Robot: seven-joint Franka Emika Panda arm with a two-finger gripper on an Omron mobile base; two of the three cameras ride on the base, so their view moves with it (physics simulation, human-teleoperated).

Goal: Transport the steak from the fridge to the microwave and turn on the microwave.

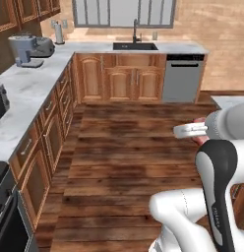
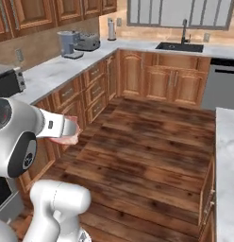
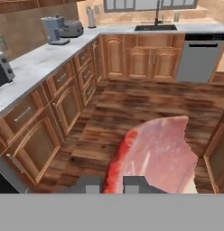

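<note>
One steak, a flat red-pink slab, sits clamped between the narrow jaws of the gripper, held in the air above the wooden floor. It hangs well apart from the sink set in the far counter.
</note>
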